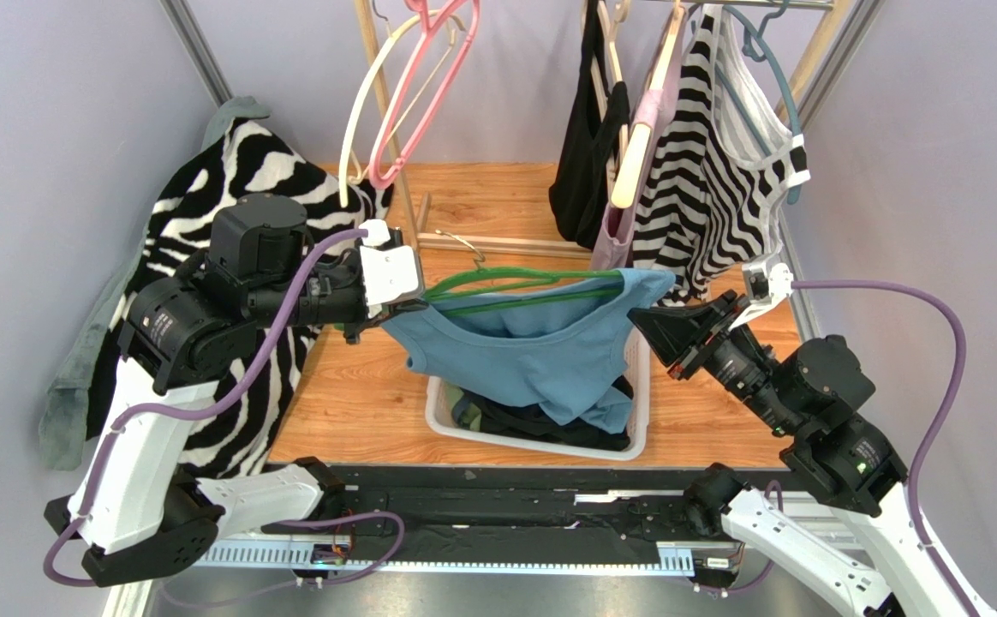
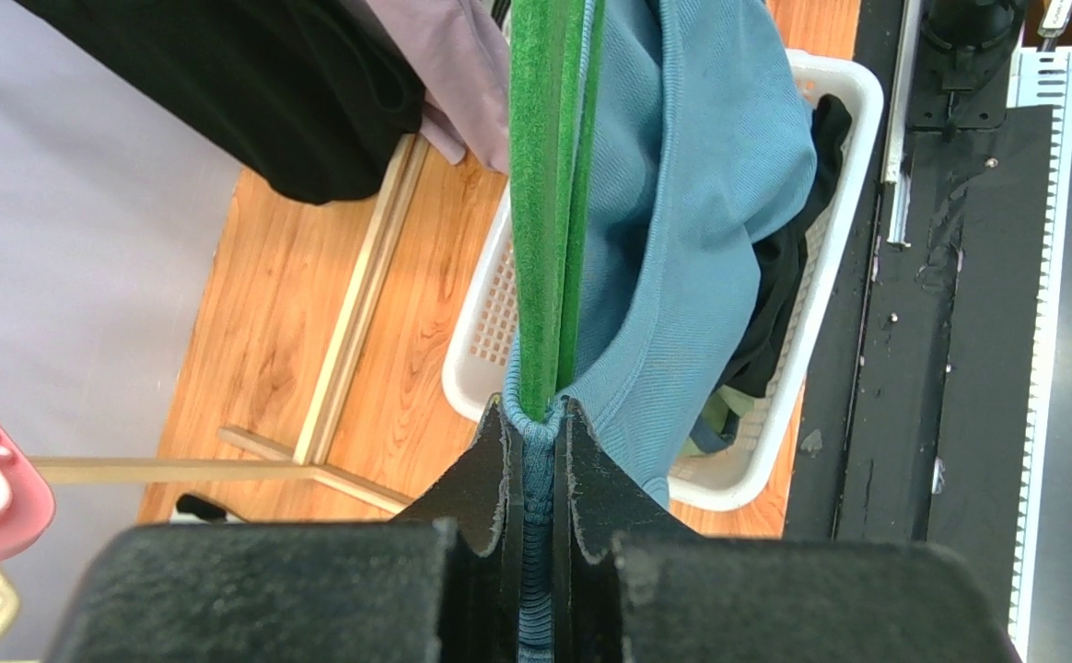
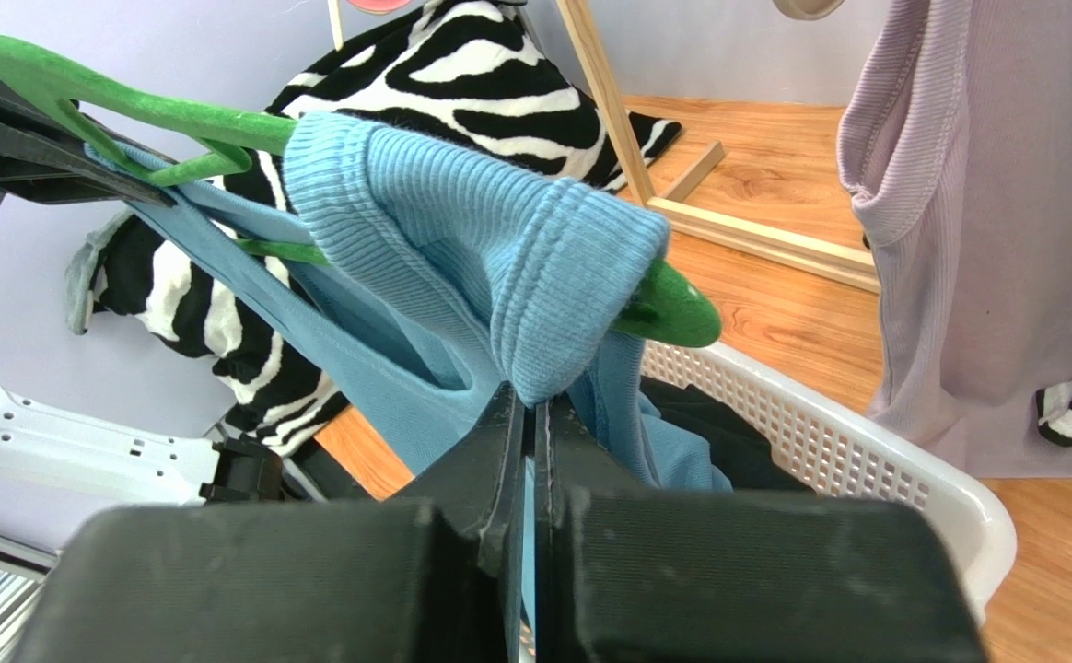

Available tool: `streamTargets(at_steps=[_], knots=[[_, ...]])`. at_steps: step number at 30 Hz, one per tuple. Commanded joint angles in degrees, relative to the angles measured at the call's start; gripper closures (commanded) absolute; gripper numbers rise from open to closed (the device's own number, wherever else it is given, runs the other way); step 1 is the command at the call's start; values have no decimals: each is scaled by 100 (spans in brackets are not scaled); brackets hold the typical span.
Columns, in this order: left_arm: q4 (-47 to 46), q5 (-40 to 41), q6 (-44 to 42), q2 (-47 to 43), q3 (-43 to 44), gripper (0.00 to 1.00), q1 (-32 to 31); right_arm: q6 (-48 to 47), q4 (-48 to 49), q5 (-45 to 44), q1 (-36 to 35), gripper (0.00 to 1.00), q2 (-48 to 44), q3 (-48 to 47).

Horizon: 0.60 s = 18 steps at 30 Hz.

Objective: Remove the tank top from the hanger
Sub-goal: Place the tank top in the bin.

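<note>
Basket point(image 1: 517, 442) holds dark clothes point(image 1: 530, 422) beneath the hanging blue tank top point(image 1: 545, 350).

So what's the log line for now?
left gripper: shut on tank top | right gripper: shut on tank top | tank top: draped on green hanger, over white basket

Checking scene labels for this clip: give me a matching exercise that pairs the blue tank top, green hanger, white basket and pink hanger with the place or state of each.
Things
1. blue tank top
2. green hanger
3. white basket
4. pink hanger

Places or states
A. hangs empty at the back left
B. sits under the held garment, with dark clothes inside
C. pinched at one end by the left gripper and at the other by the right gripper
D. up in the air, threaded through the blue fabric

Pairs: 1-C, 2-D, 3-B, 4-A
</note>
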State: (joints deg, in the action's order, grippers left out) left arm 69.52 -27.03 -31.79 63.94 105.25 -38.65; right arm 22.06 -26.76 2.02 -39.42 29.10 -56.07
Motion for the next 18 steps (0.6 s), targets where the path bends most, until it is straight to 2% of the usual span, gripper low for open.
streamTargets(at_steps=[1,5,10,18], knots=[[-237,-92,-20,-171,-22,100,-19,-141,-47,-464,13,100,-115,-421],[-202,-22,-73,-242,-127,100,-19,-395,-381,-1412,4,100,-116,-887],[-79,13,-161,-356,-233,100,-11,-405,-874,-2170,4,100,490,-1634],[27,127,-222,-629,-268,100,7,-756,-1269,-3058,13,100,650,-1354]])
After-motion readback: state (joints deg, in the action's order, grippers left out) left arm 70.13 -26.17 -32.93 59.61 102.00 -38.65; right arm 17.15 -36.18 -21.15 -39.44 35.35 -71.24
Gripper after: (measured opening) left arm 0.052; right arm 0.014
